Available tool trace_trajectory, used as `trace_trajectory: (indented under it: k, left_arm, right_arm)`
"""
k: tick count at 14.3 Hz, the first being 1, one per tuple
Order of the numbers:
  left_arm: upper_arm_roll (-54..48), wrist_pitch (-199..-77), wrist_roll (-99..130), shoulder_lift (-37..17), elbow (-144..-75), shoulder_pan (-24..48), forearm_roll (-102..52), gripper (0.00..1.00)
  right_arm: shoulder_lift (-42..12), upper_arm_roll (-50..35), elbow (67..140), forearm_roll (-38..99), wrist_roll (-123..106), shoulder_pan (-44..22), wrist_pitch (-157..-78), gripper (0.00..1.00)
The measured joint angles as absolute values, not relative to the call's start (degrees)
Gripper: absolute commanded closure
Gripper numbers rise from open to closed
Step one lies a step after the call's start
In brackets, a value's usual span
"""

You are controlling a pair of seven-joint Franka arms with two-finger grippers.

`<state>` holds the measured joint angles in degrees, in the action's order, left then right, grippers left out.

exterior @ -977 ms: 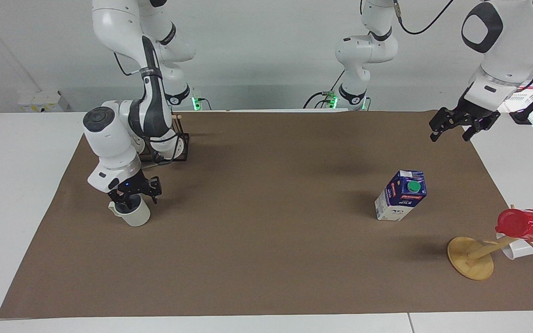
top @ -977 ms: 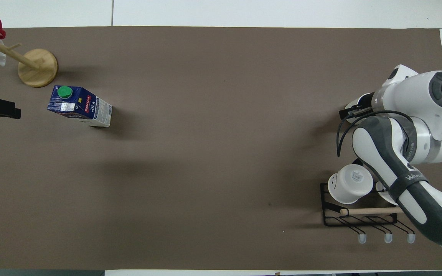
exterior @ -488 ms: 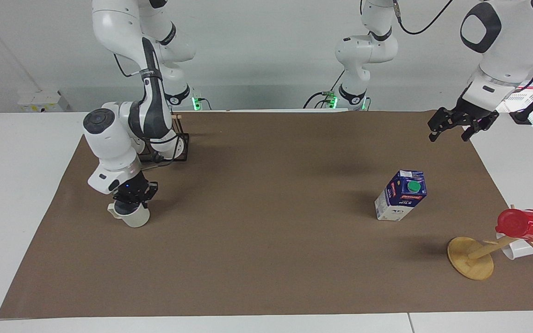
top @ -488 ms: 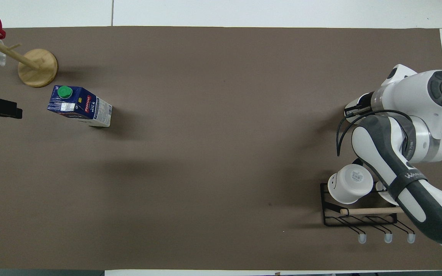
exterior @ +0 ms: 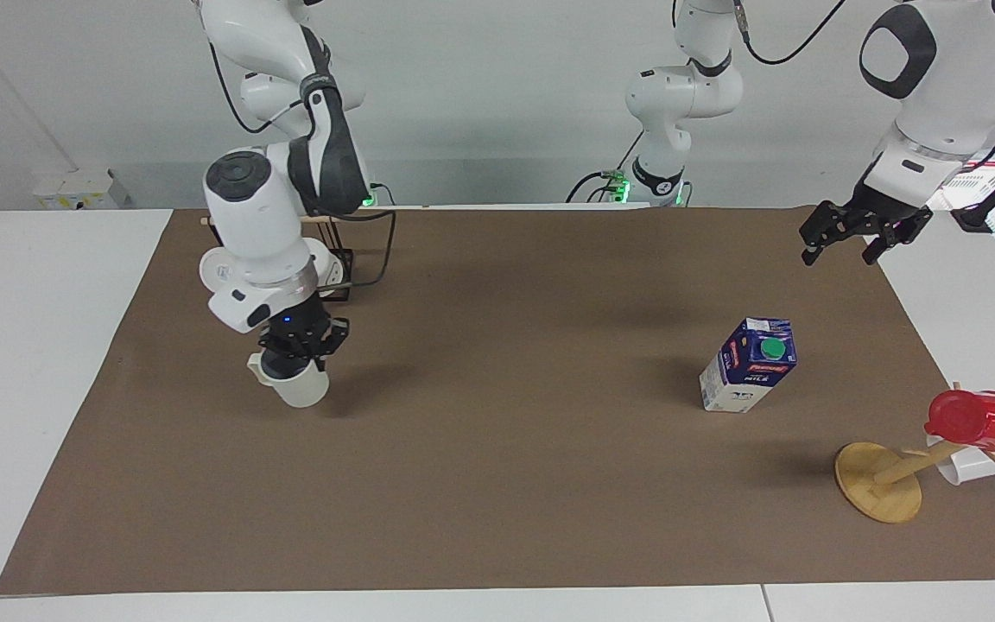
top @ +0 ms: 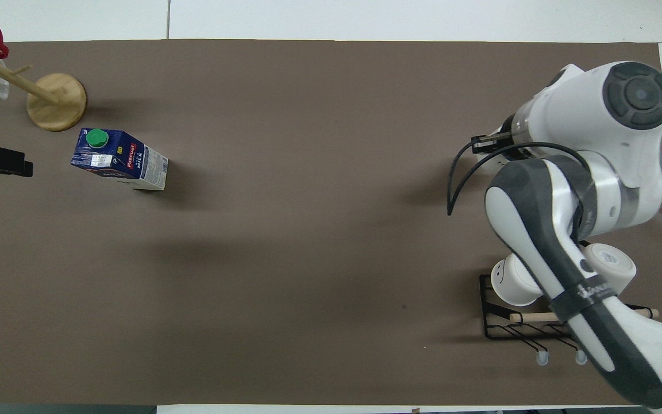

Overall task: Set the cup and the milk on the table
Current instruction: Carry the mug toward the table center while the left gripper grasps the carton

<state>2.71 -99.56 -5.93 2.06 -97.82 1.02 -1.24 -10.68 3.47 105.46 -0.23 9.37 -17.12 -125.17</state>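
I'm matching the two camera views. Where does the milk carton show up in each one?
Facing view: milk carton stands on the brown mat, right of centre, above the wooden cup tree.
Overhead view: milk carton at the left, below the wooden cup tree.
Shared landmark: the cup tree's round base.

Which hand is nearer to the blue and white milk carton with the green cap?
Left. The left hand hangs open beside the blue and white milk carton; the right hand holds the cream mug at the right arm's end.

A robotics lab: two white Franka arms (exterior: 264, 216) (cables trailing) mounted at a white desk (exterior: 40, 285) against bare walls.
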Motion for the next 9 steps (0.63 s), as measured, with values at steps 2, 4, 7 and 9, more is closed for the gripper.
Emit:
trace_trajectory:
  k: [2,4,7,9]
  left_arm:
    - [2.6,-100.5,-6.1,2.0,-97.8,1.1,-1.2,0.00]
    - [2.5,-102.0,-6.5,1.7,-97.8,2.5,-0.5,0.00]
    - [2.3,-103.5,-5.9,-0.2,-97.5,5.8,1.3,0.00]
    - [2.2,-105.8,-2.5,-1.9,-97.5,7.2,1.3,0.00]
  right_arm:
    - [-11.1,3.4,105.5,-0.2,14.0,-21.5,-127.9,1.00]
    - [-11.6,3.4,105.3,-0.2,17.2,-24.6,-129.9,1.00]
    - [-14.8,3.4,101.6,-0.5,24.1,-29.2,-130.6,1.00]
    - [-18.9,3.4,97.1,-2.0,30.1,-32.7,-130.6,1.00]
